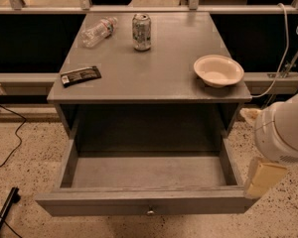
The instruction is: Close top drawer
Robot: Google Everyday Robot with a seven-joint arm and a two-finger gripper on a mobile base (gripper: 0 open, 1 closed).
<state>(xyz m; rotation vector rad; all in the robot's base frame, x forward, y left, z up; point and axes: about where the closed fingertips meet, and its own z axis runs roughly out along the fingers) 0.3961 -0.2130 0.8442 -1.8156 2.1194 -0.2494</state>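
The top drawer (149, 201) stands pulled far out toward the near side of the grey counter (159, 83), its interior bare and its small round knob (150, 212) at the centre of the front panel; the gripper (264, 176), a pale yellowish piece under the arm's white rounded housing (284, 128), sits at the right near corner of the drawer front, just beside it; it is wide open. On the counter lie a clear plastic bottle (99, 31) on its side at far left, an upright can (141, 31) just right of it, a dark wrapper (80, 76) near the left edge, and a white bowl (218, 70) at right.
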